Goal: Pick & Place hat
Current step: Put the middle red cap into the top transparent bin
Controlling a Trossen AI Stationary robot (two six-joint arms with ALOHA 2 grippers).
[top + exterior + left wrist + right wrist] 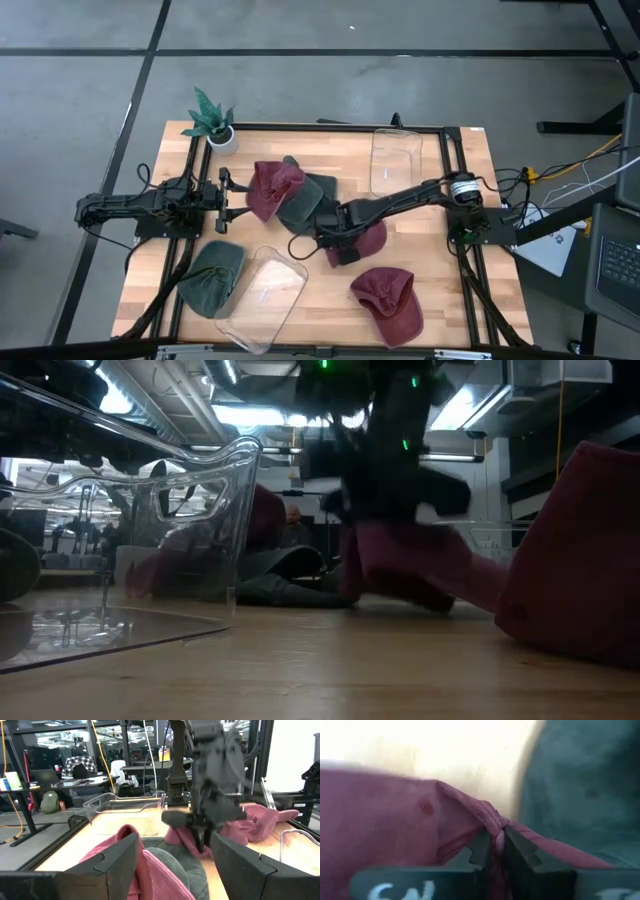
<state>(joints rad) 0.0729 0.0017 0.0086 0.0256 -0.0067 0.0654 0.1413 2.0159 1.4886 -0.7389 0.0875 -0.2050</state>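
Your right tool (494, 851) has its fingers pinched on a fold of the maroon hat (368, 240), which lies mid-bench just beside the green hat (305, 200). Your left tool (228, 203) waits spread wide, on the far side of that green hat.

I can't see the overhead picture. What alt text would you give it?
From above, the right hand pinches a maroon hat mid-table, beside a green hat. The left hand waits open near another maroon hat; two clear bins and a small plant sit around.
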